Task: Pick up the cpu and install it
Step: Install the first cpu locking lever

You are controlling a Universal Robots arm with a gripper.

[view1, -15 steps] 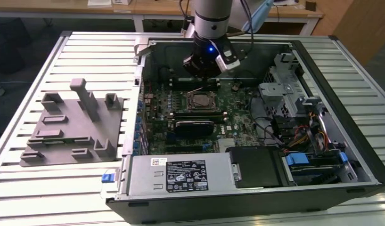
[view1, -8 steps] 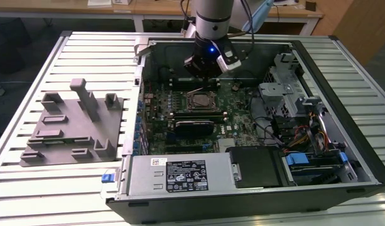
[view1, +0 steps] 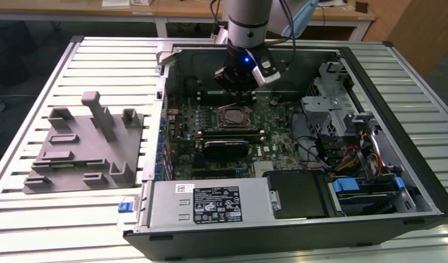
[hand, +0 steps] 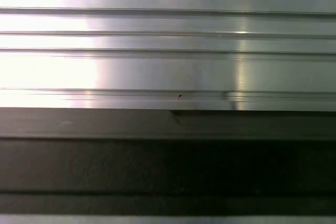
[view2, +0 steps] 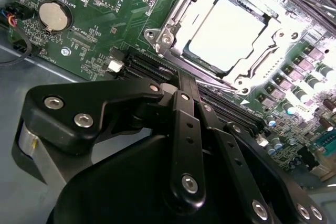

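The open black desktop computer case (view1: 399, 219) lies on its side on a ribbed aluminium table (view1: 99, 49), with the green motherboard (view1: 275, 137) exposed. A grey plastic fixture with upright posts (view1: 85, 145) stands on the table at the exterior view's left, well apart from the arm.

The arm's black gripper (view1: 237, 94) hangs inside the case, over the far part of the motherboard, just beyond the square metal socket frame (view1: 233, 116). In the second wrist view the gripper (view2: 188, 80) shows its black linkage bars drawn in to 1 narrow tip; the fingers appear together, with nothing seen between them.

The small square cpu with pale silvery metal top (view2: 231, 35) sits flat inside the socket frame (view2: 173, 30), enclosed by the frame on all sides. The gripper tip is near the frame's edge but not touching the cpu.

A round silver coin-cell battery (view2: 54, 16) is seated on the motherboard, apart from the socket. Black memory slots (view2: 152, 69) run between the socket and the gripper tip.

In the first wrist view, the ribbed aluminium surface (hand: 168, 40) meets a dark case edge (hand: 168, 161).
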